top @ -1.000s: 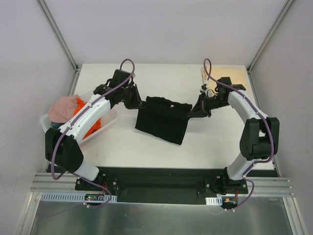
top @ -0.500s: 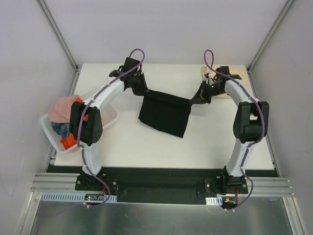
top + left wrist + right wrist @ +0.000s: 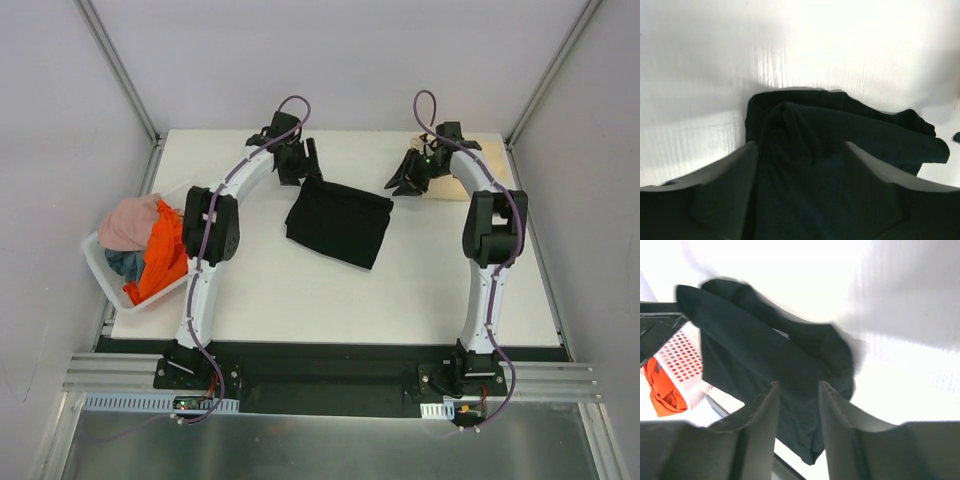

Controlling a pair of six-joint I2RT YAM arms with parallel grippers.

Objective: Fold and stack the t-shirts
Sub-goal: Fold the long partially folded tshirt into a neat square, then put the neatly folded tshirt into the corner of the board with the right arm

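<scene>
Nearest us, left of the black t-shirt (image 3: 340, 222) and well apart from it, the white basket (image 3: 97, 265) holds the waiting pink t-shirt (image 3: 128, 222), orange t-shirt (image 3: 165, 250) and grey-blue t-shirt (image 3: 125, 265), heaped loosely, we judge, because their turn is not yet come. The black t-shirt itself lies on the table (image 3: 300, 300) as a rough rectangle, slightly skewed, its far edge bunched in the wrist views. Just beyond its far left corner hangs the left gripper (image 3: 305, 160), jaws parted wide with nothing pinched. Beyond its far right corner, a little apart, the right gripper (image 3: 408, 178) is likewise parted and empty. We read this as cloth laid down, not carried. Farther right of the black shirt a tan t-shirt (image 3: 487, 165) sits, probably the stack's start. The table is plain white; pale walls enclose it.
</scene>
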